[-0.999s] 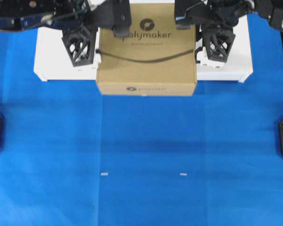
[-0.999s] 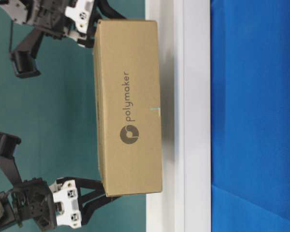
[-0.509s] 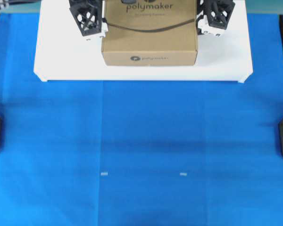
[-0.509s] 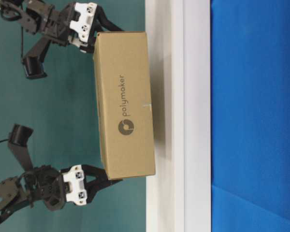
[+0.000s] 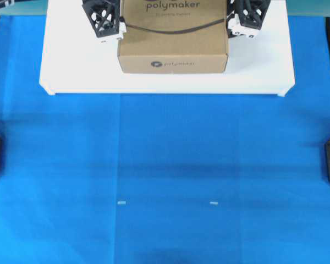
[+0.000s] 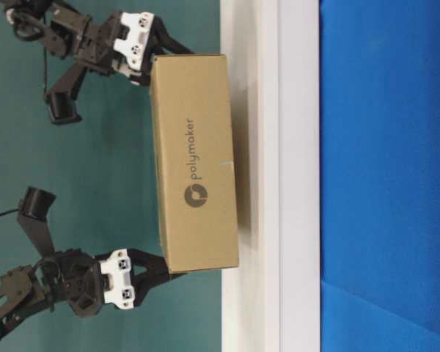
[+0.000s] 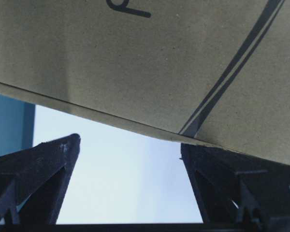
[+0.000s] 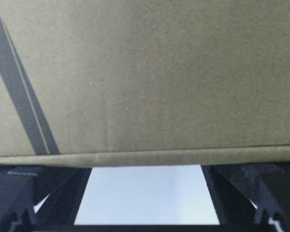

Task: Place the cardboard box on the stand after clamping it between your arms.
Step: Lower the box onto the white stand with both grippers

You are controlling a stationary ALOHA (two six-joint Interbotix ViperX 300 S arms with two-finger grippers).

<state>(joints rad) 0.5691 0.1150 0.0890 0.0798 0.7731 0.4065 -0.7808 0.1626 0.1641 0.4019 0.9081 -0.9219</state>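
From the near edge of the blue cloth point(image 5: 165, 176) we look up to the stand point(image 5: 71, 71), and over it our cardboard box point(image 5: 173, 38) hangs pinched between our 2 arms. In the table-level view the box shows a shadowed gap from the white surface, so we judge it is not yet set down, though we cannot tell how close its underside is.

What could go wrong:
- The box is held only by sideways pressure. If either arm eases outward before the box rests on the stand, we expect it to drop or tip.
- If 1 arm lowers faster than the other, the box could twist and land on an edge.
- The contact looks to sit toward the far part of the box (the near end overhangs unsupported), so it may sag forward.

The left gripper point(image 5: 104, 22) stands with its jaws spread wide, its side against the box's left face; nothing lies between the jaws, and its wrist view shows the box's edge across the open tips. The right gripper point(image 5: 247, 19) is likewise spread wide and pressed against the right face, enclosing nothing.
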